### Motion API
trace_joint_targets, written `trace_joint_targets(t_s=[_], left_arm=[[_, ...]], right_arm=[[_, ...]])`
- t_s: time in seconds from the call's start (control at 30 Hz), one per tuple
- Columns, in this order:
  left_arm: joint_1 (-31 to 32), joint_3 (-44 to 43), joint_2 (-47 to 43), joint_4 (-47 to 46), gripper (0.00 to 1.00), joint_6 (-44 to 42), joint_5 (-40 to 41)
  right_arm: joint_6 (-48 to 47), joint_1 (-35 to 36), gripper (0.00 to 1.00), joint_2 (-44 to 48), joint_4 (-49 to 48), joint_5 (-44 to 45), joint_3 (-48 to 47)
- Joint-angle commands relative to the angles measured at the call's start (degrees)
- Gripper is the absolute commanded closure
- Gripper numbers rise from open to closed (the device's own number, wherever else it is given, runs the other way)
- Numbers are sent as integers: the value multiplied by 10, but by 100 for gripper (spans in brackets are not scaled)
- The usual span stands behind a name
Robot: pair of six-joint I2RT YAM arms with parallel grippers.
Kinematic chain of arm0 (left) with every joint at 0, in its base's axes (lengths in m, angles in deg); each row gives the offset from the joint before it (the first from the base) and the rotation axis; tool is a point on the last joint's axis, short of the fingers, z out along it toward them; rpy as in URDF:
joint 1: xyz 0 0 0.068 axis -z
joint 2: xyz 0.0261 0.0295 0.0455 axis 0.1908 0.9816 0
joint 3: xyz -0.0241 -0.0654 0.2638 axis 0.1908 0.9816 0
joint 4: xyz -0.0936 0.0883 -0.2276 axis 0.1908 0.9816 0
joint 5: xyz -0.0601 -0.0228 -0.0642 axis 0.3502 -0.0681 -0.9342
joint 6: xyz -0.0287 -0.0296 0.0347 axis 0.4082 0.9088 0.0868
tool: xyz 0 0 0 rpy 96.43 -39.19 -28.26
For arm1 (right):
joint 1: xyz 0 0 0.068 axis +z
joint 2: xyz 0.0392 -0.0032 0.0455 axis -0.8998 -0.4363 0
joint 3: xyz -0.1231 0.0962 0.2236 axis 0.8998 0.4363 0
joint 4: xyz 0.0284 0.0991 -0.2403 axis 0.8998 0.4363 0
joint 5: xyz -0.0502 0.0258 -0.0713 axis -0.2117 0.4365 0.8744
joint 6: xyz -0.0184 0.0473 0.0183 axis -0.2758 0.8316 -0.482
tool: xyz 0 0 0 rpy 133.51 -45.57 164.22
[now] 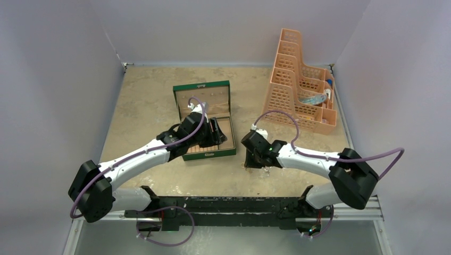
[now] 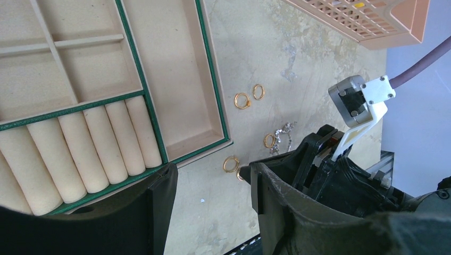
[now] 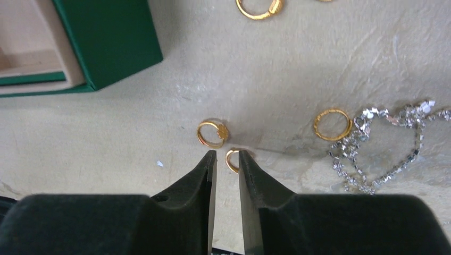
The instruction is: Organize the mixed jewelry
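Several small gold rings lie on the table right of the green box [image 1: 208, 154]. In the right wrist view one ring [image 3: 213, 133] lies just ahead of my fingertips, another [image 3: 332, 124] beside the silvery chain [image 3: 383, 143], a third [image 3: 259, 7] at the top. My right gripper [image 3: 227, 155] is low over the table, its jaws a narrow gap apart. A gold ring [image 3: 232, 159] lies in that gap, partly hidden behind the right finger. My left gripper [image 2: 211, 172] is open and empty above the box's front right corner. Rings [image 2: 242, 100] and the chain [image 2: 284, 133] also show in the left wrist view.
The green box stands open, with beige compartments [image 2: 175, 69] and ring rolls [image 2: 95, 149]. An orange mesh rack [image 1: 298, 79] stands at the back right, holding a few items. Grey walls enclose the table on three sides.
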Motion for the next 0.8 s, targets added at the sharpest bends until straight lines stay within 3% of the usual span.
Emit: trace_joint_targets(t_s=[0.0,0.3,0.5,0.77], left_arm=[[-2,-2,-5,-9,47,-4,-2],[-3,-3,-8,-6,47,-2,-1],[-2,-5,-8,-4,46,0,-4],[-2,-18,-17,33,26,7,6]], right_arm=[[-24,3,75,-17,5,27,-37],[-38,3,76,-46,-15,27,-40],[-38,2,82,-56,-31,31,-35],[-39,2,99,-48,-49,47,-27]])
